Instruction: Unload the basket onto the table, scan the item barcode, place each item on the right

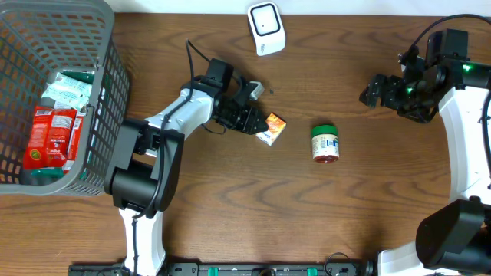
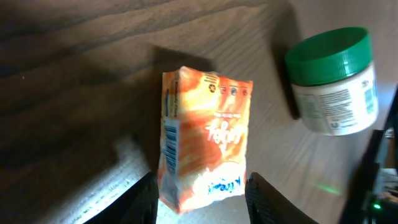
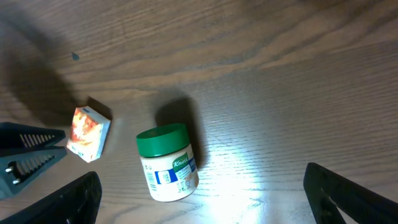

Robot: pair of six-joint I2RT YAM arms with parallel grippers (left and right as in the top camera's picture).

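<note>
Left gripper (image 2: 199,198) straddles orange packet (image 2: 205,137) mid-tabletop, jaws half-closed, contact unclear. Right gripper (image 1: 371,93) wide, empty. Packet not lifted, scanner (image 1: 266,27) at far edge unused: pickup and scan both pending.

Label on the jar (image 3: 166,165) reads "Knorr"; the orange packet (image 2: 205,140) shows a side barcode, its lettering unreadable.

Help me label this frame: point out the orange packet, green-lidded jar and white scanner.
orange packet (image 2: 208,140), left wrist view, middle of its front face.
green-lidded jar (image 3: 168,167), right wrist view, body just below the lid.
white scanner (image 1: 266,27), overhead view, centre of its top.
</note>
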